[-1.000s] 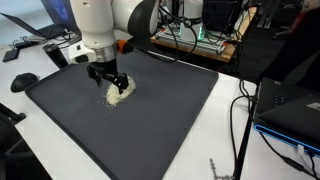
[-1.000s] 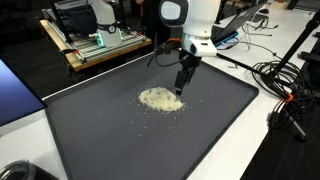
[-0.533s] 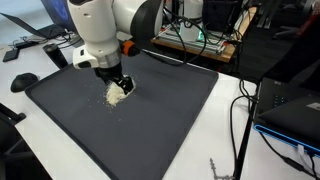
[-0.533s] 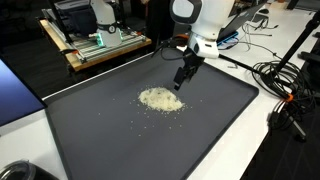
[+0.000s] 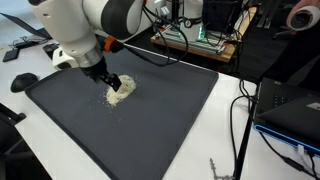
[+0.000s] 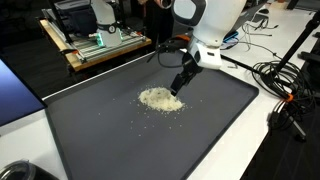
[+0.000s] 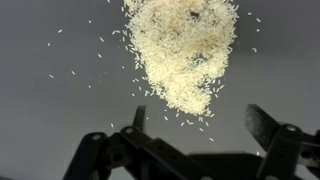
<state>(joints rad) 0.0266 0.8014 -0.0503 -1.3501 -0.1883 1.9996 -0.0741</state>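
A pile of pale rice grains lies on a dark grey mat; it also shows in the other exterior view and in the wrist view. My gripper hangs tilted just above the edge of the pile, also visible here. In the wrist view the two fingers are spread apart with nothing between them, and the pile lies just beyond the fingertips. Loose grains are scattered around the pile.
The mat covers most of a white table. Cables lie by the mat's edge. A wooden board with electronics stands behind the mat. A black mouse and a laptop sit at the sides.
The arm has swung and tilted over the last second, and the gripper has risen slightly at the edge of the rice pile. The pile has not visibly changed.
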